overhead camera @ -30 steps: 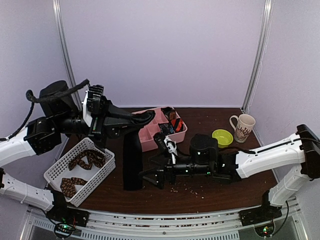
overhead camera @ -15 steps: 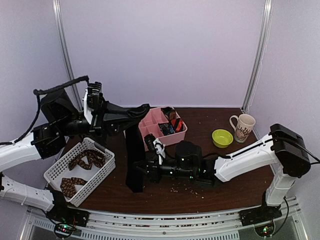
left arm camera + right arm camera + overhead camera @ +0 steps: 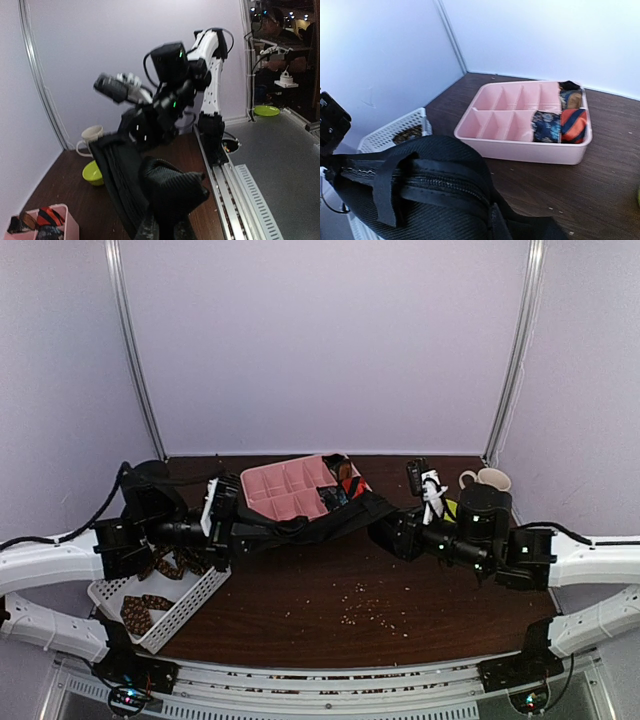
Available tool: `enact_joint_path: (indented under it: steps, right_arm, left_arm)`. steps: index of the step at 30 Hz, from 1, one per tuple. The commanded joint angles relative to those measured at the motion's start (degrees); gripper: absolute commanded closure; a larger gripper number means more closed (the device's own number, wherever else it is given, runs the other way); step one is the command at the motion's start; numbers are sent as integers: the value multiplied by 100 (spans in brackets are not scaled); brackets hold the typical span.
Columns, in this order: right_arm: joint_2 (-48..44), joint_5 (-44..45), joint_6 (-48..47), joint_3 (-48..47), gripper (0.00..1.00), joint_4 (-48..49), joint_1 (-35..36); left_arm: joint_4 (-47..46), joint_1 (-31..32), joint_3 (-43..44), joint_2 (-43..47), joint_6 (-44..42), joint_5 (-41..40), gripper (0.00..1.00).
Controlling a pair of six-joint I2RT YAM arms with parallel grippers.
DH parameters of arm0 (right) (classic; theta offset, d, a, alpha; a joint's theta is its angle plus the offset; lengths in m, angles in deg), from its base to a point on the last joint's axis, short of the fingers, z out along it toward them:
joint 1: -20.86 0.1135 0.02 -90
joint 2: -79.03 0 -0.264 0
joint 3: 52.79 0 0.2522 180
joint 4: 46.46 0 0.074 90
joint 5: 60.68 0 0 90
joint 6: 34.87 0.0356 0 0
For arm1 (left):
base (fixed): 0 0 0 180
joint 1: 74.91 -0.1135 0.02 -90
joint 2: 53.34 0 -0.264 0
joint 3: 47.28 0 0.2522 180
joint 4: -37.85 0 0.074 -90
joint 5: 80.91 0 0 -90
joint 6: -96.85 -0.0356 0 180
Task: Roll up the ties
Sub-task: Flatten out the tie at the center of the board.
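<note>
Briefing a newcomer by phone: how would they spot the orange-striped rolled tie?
Find the pink divided tray on the brown table. The orange-striped rolled tie sits in a corner compartment, beside a dark blue patterned roll; it alone has broad orange stripes.

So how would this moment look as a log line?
left pincer: shut on black tie | right pincer: shut on its other end | tie: stretched between them over table | basket: brown ties inside
</note>
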Motion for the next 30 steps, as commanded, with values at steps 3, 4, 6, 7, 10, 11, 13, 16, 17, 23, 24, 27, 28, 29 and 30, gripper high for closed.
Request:
enact_joint_path:
  steps: [3,4,6,7,10,11,13,16,17,23,24,27,28,29,30]
  right_arm:
    - [-582,1042,-445,-118,100,-2781,-323]
    - [-567,1013,-459,-138,100,-2919,-327]
    - [-365,703,-478,-179,100,-3078,-322]
    - [-158,561,-471,-233,100,-3171,-281]
    - [600,449,-593,-443,100,-3453,25]
    - [850,458,-628,-552,100,-3601,147]
    - [1423,469,-692,-770,100,-3860,370]
    - [1945,527,-690,-985,100,-4202,584]
    - [2032,583,-676,-1014,100,-4278,625]
    - [1932,719,-562,-928,100,-4662,651]
    - [1863,804,-525,-888,100,-4743,651]
    - [1684,941,-391,-740,100,-4860,607]
    - [1642,918,-367,-712,100,-4847,602]
    - [1627,908,-353,-710,100,-4872,595]
    - [1632,987,-314,-725,100,-4926,589]
  left_arm:
    - [-2244,-715,-1297,-720,936,34,91]
    - [-2474,-852,-1442,-791,1088,-124,85]
    - [-2354,-1021,-1547,-901,1138,-475,73]
    - [-2119,-1034,-1506,-941,1088,-607,66]
    - [-1561,-1044,-1428,-994,1002,-640,52]
    - [-1557,-1044,-1490,-986,1033,-699,49]
    - [-1651,-1039,-1696,-895,1157,-923,43]
    - [-1451,-1039,-1734,-867,1179,-1026,37]
    - [-1220,-1012,-1645,-935,1062,-966,37]
    - [-524,-596,-1036,-1904,673,-985,37]
    - [-405,-491,-859,-2115,675,-1032,37]
    - [115,100,-194,-2790,446,-1511,34]
    - [292,307,10,-3026,385,-1688,34]
    - [446,464,221,-3222,339,-1743,34]
    - [537,607,374,-3409,328,-1770,33]
